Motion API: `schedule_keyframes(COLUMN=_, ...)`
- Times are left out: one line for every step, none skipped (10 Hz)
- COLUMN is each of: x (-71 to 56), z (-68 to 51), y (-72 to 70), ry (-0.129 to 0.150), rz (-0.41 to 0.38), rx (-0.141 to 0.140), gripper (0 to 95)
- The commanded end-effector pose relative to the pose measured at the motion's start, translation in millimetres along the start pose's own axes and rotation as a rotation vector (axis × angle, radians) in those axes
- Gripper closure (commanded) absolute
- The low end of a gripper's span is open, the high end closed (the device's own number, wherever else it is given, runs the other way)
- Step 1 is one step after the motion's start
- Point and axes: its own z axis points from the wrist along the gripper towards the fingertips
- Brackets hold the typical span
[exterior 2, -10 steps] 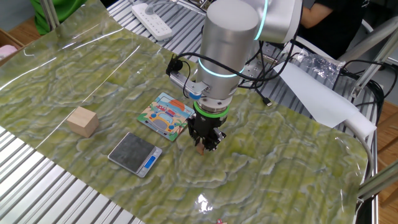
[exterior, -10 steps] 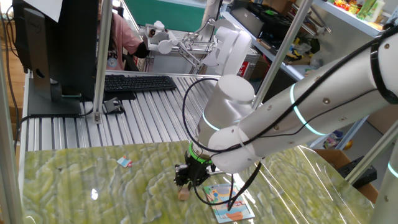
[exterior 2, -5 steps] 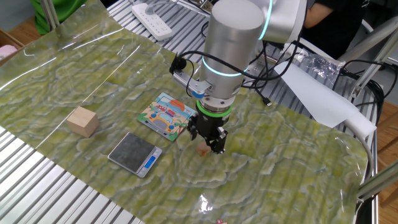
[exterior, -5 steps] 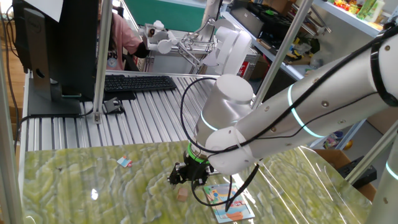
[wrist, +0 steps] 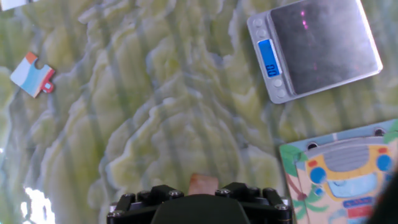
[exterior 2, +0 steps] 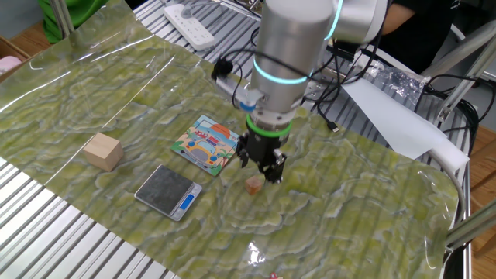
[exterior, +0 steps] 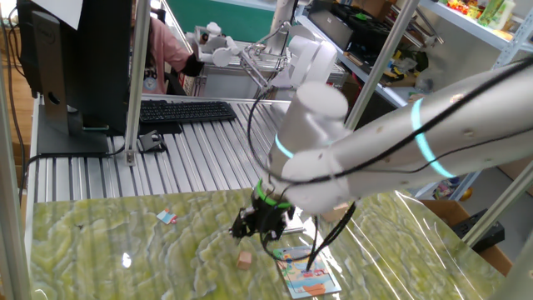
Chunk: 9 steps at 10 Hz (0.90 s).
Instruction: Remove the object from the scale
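The little wooden cube (exterior 2: 253, 184) sits on the green worktop (exterior 2: 116, 93), just beside the picture card (exterior 2: 207, 144). It is off the scale (exterior 2: 167, 191), and the scale's plate has nothing on it. The scale lies well apart from the cube, with only bare worktop between them.

The gripper (exterior 2: 263, 167) hangs just above the cube and is not touching it. Its two fingers are spread apart and they hold nothing. In the hand view the cube (wrist: 203, 182) peeks out right at the edge of the gripper's body, low in the picture, and the scale (wrist: 314, 46) shows up in the top corner with its blue strip.

A bigger pale block (exterior 2: 103, 150) rests far off to one side, and a small puzzle piece (exterior: 167, 217) lies alone on the worktop.

So the job looks nearly done. The cube is already set down away from the scale. What is left, I think, is for the arm to lift straight up and move away. It should go up gently so a finger does not bump the cube and knock it over.
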Motion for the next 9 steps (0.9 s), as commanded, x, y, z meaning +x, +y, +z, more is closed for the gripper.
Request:
schedule_keyframes(x=-0.2, z=-25.5, y=-1.8, ry=0.030, rz=-0.027, rx=0.005, gripper=76.0)
schedule_keyframes(x=1.6, z=-43.0, y=-5.6, ry=0.051, rz=-0.037, rx=0.010, gripper=95.0)
schedule_keyframes(x=3.2, z=-56.2, y=-9.2, ry=0.066, rz=-0.044, rx=0.010, gripper=95.0)
schedule_keyframes(x=4.9, z=-67.0, y=-12.8, ry=0.067, rz=-0.049, rx=0.011, gripper=95.0)
schedule_keyframes(x=6.4, z=-76.2, y=-16.5, ry=0.069, rz=-0.056, rx=0.011, gripper=95.0)
schedule_keyframes(x=7.4, z=-86.1, y=-22.4, ry=0.073, rz=-0.076, rx=0.010, gripper=95.0)
schedule_keyframes(x=7.2, z=-94.0, y=-30.2, ry=0.077, rz=-0.101, rx=0.010, gripper=95.0)
schedule_keyframes(x=5.4, z=-99.5, y=-40.8, ry=0.078, rz=-0.121, rx=0.010, gripper=95.0)
schedule_keyframes(x=3.2, z=-100.1, y=-47.8, ry=0.076, rz=-0.127, rx=0.009, gripper=95.0)
